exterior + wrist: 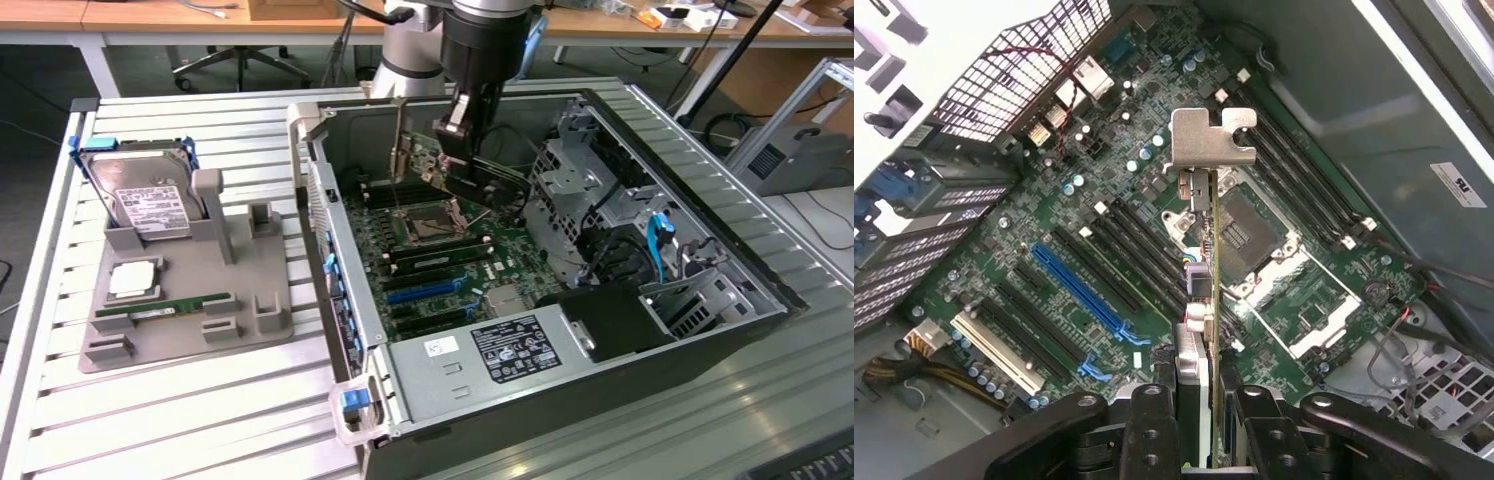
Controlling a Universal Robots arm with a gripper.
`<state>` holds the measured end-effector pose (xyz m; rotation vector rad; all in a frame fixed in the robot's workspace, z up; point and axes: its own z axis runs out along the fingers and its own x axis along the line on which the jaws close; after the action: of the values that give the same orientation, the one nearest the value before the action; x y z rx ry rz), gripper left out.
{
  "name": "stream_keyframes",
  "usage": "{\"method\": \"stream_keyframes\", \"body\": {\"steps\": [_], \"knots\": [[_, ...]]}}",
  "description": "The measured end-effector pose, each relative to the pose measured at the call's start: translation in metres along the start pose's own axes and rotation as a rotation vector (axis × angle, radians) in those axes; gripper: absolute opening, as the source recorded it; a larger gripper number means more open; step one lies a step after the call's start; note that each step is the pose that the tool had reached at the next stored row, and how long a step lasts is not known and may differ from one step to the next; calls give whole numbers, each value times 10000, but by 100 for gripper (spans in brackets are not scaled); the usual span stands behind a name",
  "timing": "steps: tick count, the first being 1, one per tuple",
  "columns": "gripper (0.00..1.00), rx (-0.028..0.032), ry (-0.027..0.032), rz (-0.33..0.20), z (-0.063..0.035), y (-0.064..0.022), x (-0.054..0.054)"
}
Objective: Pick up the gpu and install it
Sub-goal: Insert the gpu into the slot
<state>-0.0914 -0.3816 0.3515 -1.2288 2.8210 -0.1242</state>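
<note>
Fingers (1152, 425) are closed partway and clamp the gpu (1206, 290) between them, one on each face of the card. I see it held on edge above the motherboard (1054, 250) inside the open computer case (694, 330). Its silver bracket (1212, 138) is at the far end, near the processor socket (1252, 225).

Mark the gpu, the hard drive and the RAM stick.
gpu (1212, 140), wrist view, on its silver bracket.
hard drive (147, 205), exterior view, on its white label.
RAM stick (166, 306), exterior view, middle of the green strip.
</note>
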Motion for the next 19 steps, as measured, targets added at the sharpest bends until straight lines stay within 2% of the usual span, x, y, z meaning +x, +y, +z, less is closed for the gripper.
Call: {"method": "stream_keyframes", "body": {"steps": [11,19], "knots": [[27,3,-57,-842,2,-1,2],[27,4,-88,-1272,4,-3,4]]}}
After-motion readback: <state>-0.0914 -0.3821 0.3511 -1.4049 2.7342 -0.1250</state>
